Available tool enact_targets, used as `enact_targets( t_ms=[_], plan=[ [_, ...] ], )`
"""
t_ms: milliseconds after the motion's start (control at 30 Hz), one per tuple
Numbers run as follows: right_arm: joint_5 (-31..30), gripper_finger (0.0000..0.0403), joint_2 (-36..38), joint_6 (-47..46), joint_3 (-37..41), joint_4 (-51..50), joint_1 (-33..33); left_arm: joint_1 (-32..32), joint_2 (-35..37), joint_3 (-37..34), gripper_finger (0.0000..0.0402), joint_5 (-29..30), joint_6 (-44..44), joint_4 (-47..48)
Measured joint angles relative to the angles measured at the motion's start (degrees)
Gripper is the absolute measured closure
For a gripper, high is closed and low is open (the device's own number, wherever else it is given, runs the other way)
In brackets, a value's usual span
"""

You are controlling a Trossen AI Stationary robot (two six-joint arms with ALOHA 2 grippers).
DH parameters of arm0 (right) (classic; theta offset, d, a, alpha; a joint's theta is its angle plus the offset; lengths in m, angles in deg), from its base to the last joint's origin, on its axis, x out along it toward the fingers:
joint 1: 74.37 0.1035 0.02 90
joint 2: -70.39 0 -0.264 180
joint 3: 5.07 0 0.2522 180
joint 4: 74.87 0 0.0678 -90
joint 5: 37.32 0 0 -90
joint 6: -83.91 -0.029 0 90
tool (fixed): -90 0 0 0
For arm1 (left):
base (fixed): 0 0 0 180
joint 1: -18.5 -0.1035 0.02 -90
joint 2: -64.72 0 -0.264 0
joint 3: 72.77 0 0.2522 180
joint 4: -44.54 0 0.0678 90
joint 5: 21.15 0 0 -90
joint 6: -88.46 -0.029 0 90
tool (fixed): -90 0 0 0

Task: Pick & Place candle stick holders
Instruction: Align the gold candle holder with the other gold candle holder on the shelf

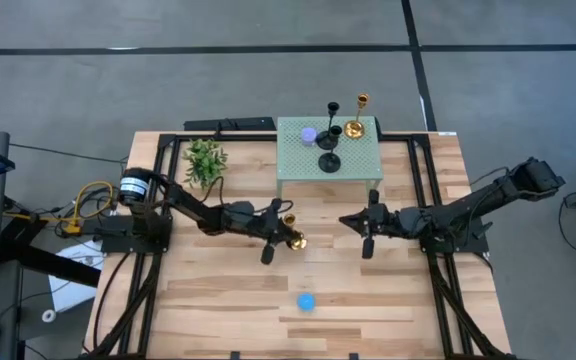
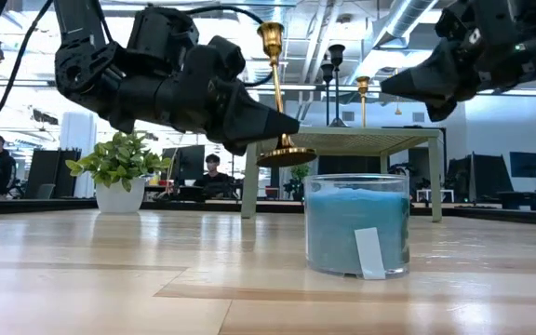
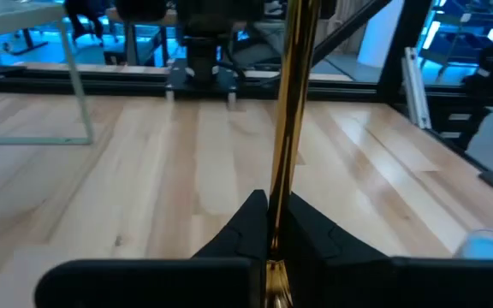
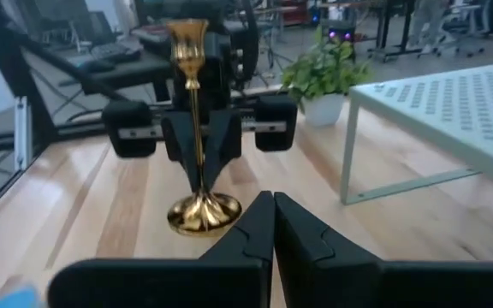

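Gold candlestick holder (image 2: 278,93): upright, stem clamped between left gripper (image 1: 286,229) fingers, base clear of the tabletop. Blue candle jar (image 2: 356,225): blank white label, no legible writing. Right gripper (image 1: 360,226): fingers fully closed, empty, facing the held holder.

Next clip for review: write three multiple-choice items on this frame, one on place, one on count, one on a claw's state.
1. Where is the blue glass jar?
A. on the green perforated side table
B. on the wooden tabletop
C. beside the green potted plant

2. How many candlestick holders stand on the side table?
A. one
B. three
C. four

3. The left claw is:
A. open, empty
B. shut, empty
C. shut on the lifted shiny gold candlestick holder

Answers: 1 B, alone on the bare boards; 2 B, two black and one gold; 3 C, fingers clamp the stem and the base is off the table.
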Motion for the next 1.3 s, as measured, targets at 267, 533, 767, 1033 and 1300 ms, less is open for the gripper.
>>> enact_targets(
  t_ms=[267, 533, 767, 1033, 1300],
  plan=[
    [9.2, 0.0403, -3.1, 3.2, 0.0, 8.3, -4.7, -3.0, 0.0, 0.0, 0.0386, -0.1, 0.0, 0.5],
    [9.9, 0.0403, -14.4, 3.4, -3.7, 18.5, -9.9, -5.2, 0.0, 0.0, 0.0386, -2.5, 1.7, 0.6],
    [10.4, 0.0403, -26.4, 1.2, -10.1, 17.8, -12.4, -4.8, 0.0, 0.0, 0.0385, -2.9, 1.7, 0.7],
    [13.7, 0.0400, -32.3, 0.6, -16.6, 17.9, -11.9, -4.7, 0.0, 0.0, 0.0386, -2.8, 1.5, 0.7],
    [15.3, 0.0327, -33.1, -1.2, -18.3, 14.9, -12.0, -4.7, 0.0, 0.0, 0.0386, -2.8, 1.5, 1.0]
  ],
)
